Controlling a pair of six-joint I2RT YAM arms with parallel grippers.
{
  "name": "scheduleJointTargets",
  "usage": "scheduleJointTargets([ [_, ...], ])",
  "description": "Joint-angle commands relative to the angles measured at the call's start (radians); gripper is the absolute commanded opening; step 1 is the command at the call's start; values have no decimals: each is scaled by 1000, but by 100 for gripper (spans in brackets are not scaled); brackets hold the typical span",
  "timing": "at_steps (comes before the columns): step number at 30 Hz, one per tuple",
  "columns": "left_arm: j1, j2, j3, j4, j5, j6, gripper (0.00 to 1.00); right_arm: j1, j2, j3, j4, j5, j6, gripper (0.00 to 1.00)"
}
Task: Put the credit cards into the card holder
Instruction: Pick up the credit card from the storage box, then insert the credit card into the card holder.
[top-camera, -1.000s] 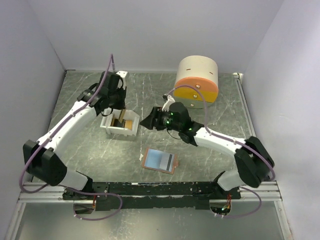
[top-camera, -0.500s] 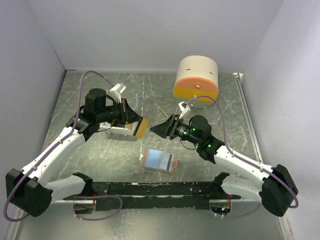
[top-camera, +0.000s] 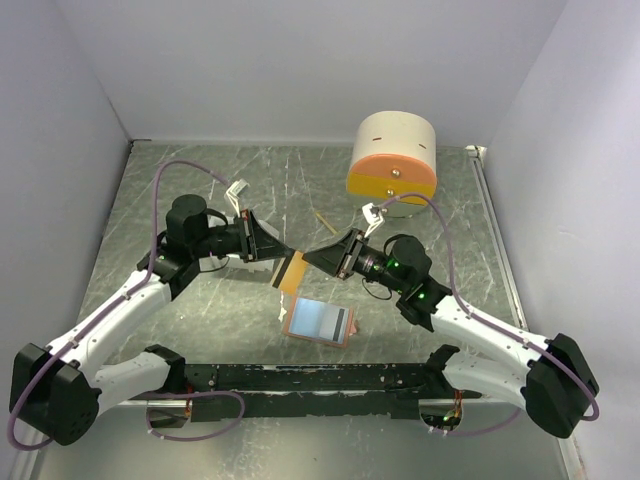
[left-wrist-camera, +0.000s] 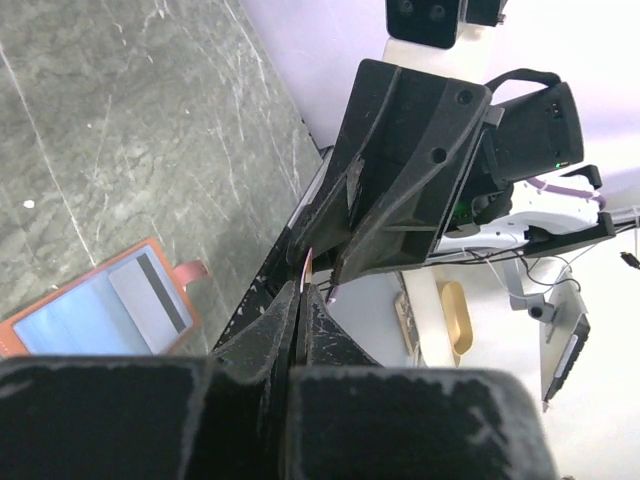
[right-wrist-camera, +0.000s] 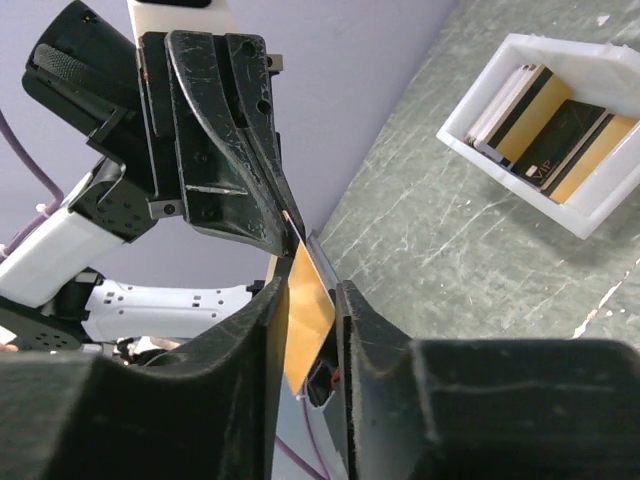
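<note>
My left gripper (top-camera: 281, 262) is shut on a gold-yellow credit card (top-camera: 293, 272) and holds it in the air above the table, just beyond the card holder. My right gripper (top-camera: 324, 258) faces it, jaws open, with the card's free end (right-wrist-camera: 308, 315) between the fingers and a gap on one side. In the left wrist view the card shows as a thin edge (left-wrist-camera: 306, 268) between the shut fingers. The salmon-pink card holder (top-camera: 318, 322) lies open on the table, light blue and grey faces up. Several more cards (right-wrist-camera: 545, 135) stand in the white tray (right-wrist-camera: 478, 150).
The round cream, orange and yellow drawer box (top-camera: 393, 158) stands at the back right. A thin wooden stick (top-camera: 322, 221) lies in front of it. The white tray is mostly hidden under my left arm in the top view.
My left gripper carried the gold card from the tray rightward and forward. My right gripper drew back and now has its open jaws around the card's free end.
</note>
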Motion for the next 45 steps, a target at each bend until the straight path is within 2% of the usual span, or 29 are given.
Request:
scheduleJointTargets([
  [1,5,-16,-12,80,43,-42,7,-5,-3,-27,74,-35,16,22],
  [4,5,-16,-9,69,38,-37,7,-4,-13,-32,67,-33,5,7],
  [6,5,-15,0,37,21,-26,11,-6,-25,-38,62,-27,-1,0],
  [8,6,-15,10,2,8,-6,19,-6,-34,-41,53,-23,-8,0],
  [12,6,-14,49,-110,-43,67,49,-7,-53,-27,-40,-2,-56,0],
  [15,5,-21,79,-231,-107,144,56,-6,-75,-23,-151,30,-106,0],
  [19,5,-23,101,-362,-199,224,49,-13,-99,-21,-308,83,-135,0],
  [21,4,-18,93,-392,-217,243,41,-16,-104,-6,-394,117,-145,0],
  [25,3,6,63,-416,-233,260,16,-18,-111,13,-549,219,-140,0],
  [27,1,14,39,-395,-210,253,7,-21,-104,25,-607,268,-138,0],
  [31,-23,38,2,-377,-239,244,7,-30,-54,54,-693,302,-141,0],
  [36,-90,71,-67,-316,-283,197,7,-42,-9,49,-711,278,-122,0],
  [45,-244,153,-86,-306,-455,169,7,-71,41,45,-762,286,-4,0],
])
